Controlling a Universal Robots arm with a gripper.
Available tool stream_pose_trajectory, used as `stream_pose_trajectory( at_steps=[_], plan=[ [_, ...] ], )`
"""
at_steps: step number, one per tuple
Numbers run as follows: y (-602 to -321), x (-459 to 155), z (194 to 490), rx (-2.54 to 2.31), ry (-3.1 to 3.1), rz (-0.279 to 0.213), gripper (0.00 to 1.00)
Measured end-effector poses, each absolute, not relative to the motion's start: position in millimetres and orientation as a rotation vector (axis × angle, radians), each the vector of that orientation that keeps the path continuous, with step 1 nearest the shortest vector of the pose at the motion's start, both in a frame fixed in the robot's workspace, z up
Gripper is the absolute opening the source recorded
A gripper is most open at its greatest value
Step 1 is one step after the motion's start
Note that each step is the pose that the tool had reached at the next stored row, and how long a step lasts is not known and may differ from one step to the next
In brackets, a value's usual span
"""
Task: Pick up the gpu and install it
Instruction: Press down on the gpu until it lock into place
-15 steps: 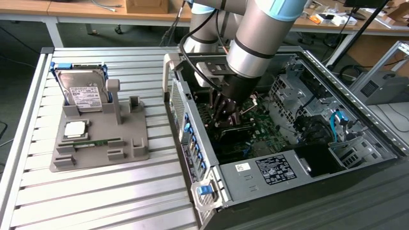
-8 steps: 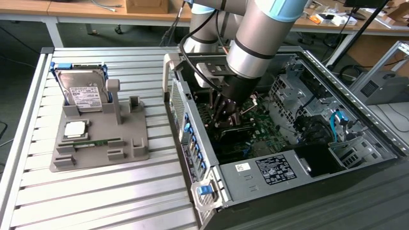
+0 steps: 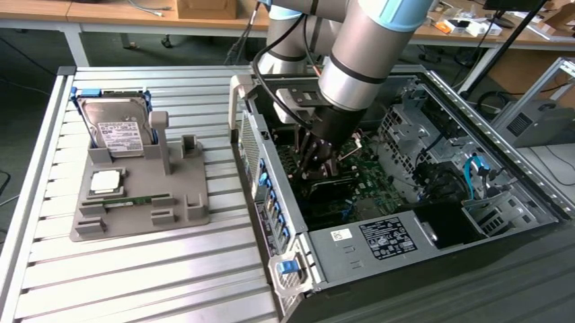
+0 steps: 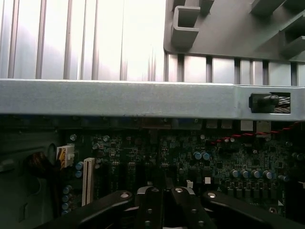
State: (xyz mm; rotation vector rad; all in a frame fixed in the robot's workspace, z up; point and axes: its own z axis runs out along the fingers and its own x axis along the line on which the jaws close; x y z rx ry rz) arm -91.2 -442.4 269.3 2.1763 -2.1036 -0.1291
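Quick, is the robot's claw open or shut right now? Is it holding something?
Gripper: shut, down inside the computer case; whether it holds anything cannot be told.

Wood benches (image 3: 134, 17) behind, dark floor (image 3: 27, 60), slatted alu table (image 3: 134, 269).

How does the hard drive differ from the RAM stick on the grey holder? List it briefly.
The hard drive is wide, silver, white-labelled; the RAM stick is a narrow green strip. The hard drive stands propped up; the RAM stick lies low. Both sit in the grey holder.
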Motion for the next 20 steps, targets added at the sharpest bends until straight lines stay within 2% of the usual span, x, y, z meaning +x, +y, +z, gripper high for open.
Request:
stream_pose_trajectory(
  at_steps=[9,15,20],
  plan=[
    [-443.6,-91.3,268.6,2.179,-2.103,-0.134,0.11],
    [-443.7,-91.0,291.2,2.179,-2.103,-0.134,0.11],
    [-444.9,-68.3,292.7,2.176,-2.099,-0.143,0.11]
  ],
)
